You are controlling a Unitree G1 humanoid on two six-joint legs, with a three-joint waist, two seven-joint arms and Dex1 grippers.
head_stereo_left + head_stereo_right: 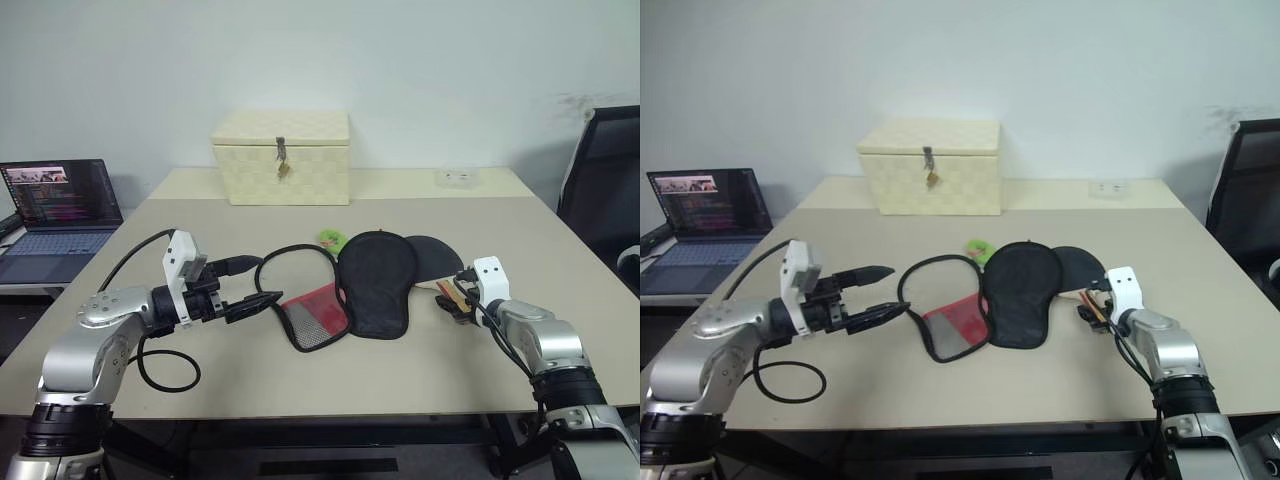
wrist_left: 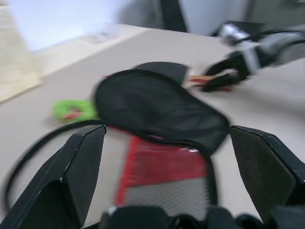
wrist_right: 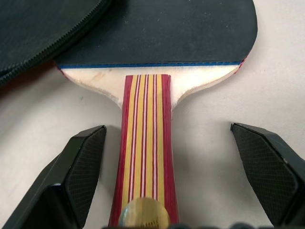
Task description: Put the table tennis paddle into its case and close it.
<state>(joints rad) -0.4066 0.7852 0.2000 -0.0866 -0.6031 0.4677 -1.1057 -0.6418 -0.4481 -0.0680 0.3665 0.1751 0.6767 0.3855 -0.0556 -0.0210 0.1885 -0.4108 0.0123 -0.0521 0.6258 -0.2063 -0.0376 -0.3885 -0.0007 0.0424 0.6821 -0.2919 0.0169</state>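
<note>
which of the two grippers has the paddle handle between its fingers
The right gripper: its open fingers straddle the striped handle of the table tennis paddle. The left gripper, also open, hovers by the case, with nothing between its fingers.

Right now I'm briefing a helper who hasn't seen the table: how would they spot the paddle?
On the beige table, look right of the black case lying in the middle. The paddle lies flat there, its blade partly under the case, beside the right gripper. Its striped red and yellow wooden handle sets it apart.
</note>
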